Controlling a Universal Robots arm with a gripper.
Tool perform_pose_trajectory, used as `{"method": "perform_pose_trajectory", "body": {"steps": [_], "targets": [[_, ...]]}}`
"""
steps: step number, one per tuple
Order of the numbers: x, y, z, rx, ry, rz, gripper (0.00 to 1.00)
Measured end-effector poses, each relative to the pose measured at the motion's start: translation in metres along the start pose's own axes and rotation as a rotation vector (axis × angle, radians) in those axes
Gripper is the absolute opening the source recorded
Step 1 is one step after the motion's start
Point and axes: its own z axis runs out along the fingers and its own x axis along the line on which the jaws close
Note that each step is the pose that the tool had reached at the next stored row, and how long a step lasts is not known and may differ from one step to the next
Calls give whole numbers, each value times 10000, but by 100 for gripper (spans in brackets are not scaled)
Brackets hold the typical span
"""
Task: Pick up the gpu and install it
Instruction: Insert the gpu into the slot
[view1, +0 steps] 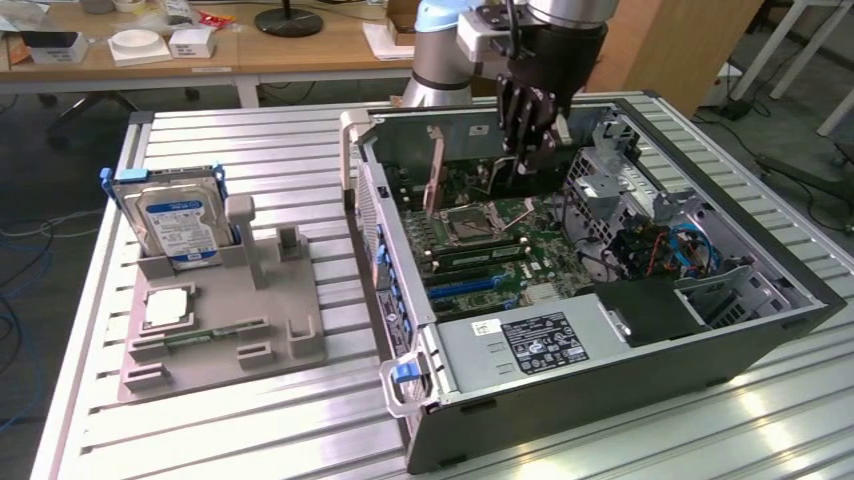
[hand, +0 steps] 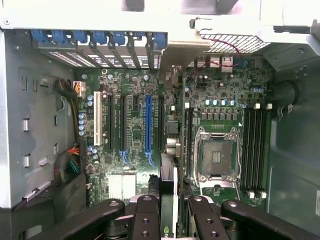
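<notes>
Gpu (hand: 168, 195) pinched edge-on in narrow claw (view1: 530, 140), hanging inside open computer case (view1: 747, 340) over motherboard (hand: 135, 90) | risk: tilt or offset may miss blue slot (hand: 148, 125), jamming contacts | around: counter (view1: 200, 440), grey fixture (view1: 214, 335), hard drive (view1: 180, 225) well apart; cables (view1: 674, 250) near

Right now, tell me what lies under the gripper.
The gripper holds the gpu edge-on above the motherboard; slots and the empty CPU socket show. The gpu hides the board strip beneath it.
</notes>
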Motion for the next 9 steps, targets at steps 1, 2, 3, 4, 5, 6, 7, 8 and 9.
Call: {"method": "perform_pose_trajectory", "body": {"steps": [1,2,3,4,5,6,7,8,9], "targets": [[5,0,3,0,-1,-1,27],[8,0,7,1,-2,-1,27],[10,0,13,1,-2,-2,27],[12,1,18,0,-1,-2,27],[13,2,25,0,1,-2,27],[13,5,37,0,0,-2,27],[14,7,51,0,0,-2,27],[14,10,66,1,-1,-3,27],[14,13,80,1,-1,-1,27]]}}
